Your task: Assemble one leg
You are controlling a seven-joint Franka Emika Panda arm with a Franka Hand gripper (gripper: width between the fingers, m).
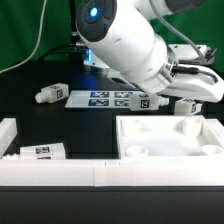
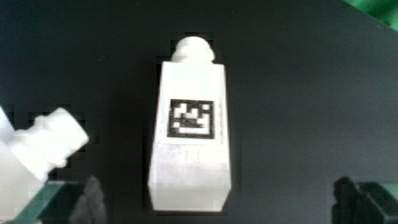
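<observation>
The bench is black. In the middle of the exterior view a thin, flat, white marker board lies on it, with black square tags in two rows. At the lower right sits a big white square tabletop. It looks like a tray and has round holes near its corners. A low white wall runs along the bottom and turns up at the lower left. A white cable hangs at the upper left.

A white stubby plastic leg bearing a black-and-white square tag is lying on a black table between the gripper's spread fingers, another white plastic piece lying beside it.
</observation>
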